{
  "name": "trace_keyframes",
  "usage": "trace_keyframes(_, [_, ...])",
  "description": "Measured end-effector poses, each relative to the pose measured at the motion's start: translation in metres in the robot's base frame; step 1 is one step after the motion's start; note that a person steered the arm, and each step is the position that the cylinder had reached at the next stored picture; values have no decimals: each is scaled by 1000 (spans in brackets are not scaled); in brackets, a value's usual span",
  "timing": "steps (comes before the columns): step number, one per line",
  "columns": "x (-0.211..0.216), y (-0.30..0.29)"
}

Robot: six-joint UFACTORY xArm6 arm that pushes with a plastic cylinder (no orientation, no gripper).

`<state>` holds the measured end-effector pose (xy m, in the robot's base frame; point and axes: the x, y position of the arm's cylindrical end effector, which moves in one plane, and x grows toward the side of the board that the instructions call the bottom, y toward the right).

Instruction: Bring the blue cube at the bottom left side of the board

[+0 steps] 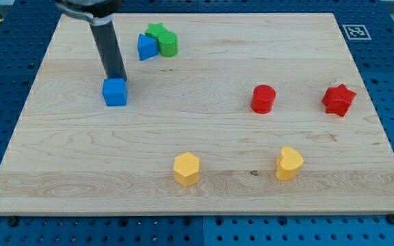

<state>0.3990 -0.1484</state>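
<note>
The blue cube (115, 92) sits on the wooden board (67, 157) in the upper left part of the view. My tip (117, 77) rests right against the cube's top edge, touching it from the view's top side. The dark rod rises from there up and to the left, out of the view's top.
A second blue block (146, 47) lies near the view's top, touching a green star-like block (157, 31) and a green cylinder (168, 44). A red cylinder (263, 98) and a red star (338, 100) are at the right. A yellow hexagon (187, 169) and a yellow heart-like block (289, 163) are near the bottom.
</note>
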Motion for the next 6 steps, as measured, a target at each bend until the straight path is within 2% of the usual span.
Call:
trace_keyframes(3, [54, 14])
trace_keyframes(6, [72, 31])
